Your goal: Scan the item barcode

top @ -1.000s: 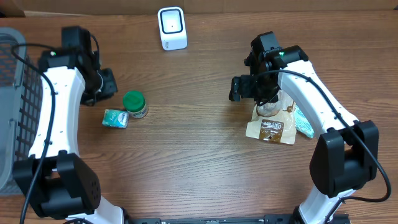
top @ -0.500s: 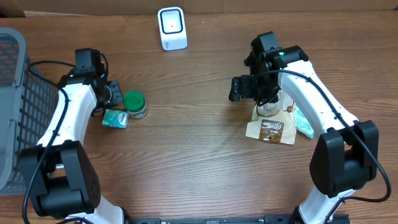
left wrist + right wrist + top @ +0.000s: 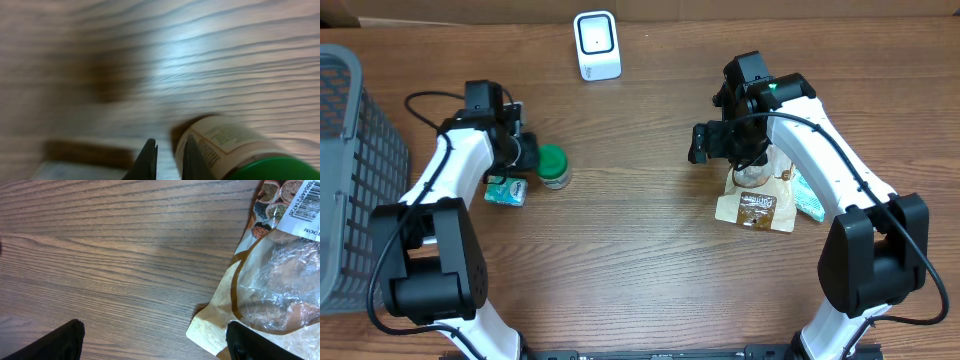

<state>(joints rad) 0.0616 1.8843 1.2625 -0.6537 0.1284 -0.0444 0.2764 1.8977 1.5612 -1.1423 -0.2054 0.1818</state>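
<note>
A small jar with a green lid (image 3: 553, 166) stands left of centre, and my left gripper (image 3: 525, 153) is shut right beside it. In the left wrist view the blurred jar (image 3: 227, 147) presses against the outer side of one finger (image 3: 192, 159); nothing sits between the jaws of the left gripper (image 3: 167, 156). A teal packet (image 3: 505, 190) lies just below. My right gripper (image 3: 720, 140) is wide open over the left edge of a brown pouch (image 3: 757, 205). The pouch (image 3: 272, 280) shows a barcode label (image 3: 302, 205); the right gripper (image 3: 155, 340) holds nothing. The white scanner (image 3: 597, 45) stands at the back.
A grey mesh basket (image 3: 340, 170) takes up the left edge. A second teal packet (image 3: 807, 195) lies partly under my right arm, next to the pouch. Bare wood lies between the two arms.
My left arm has swung right from near the basket up to the green-lidded jar, nudging it slightly right. The right arm has not moved.
</note>
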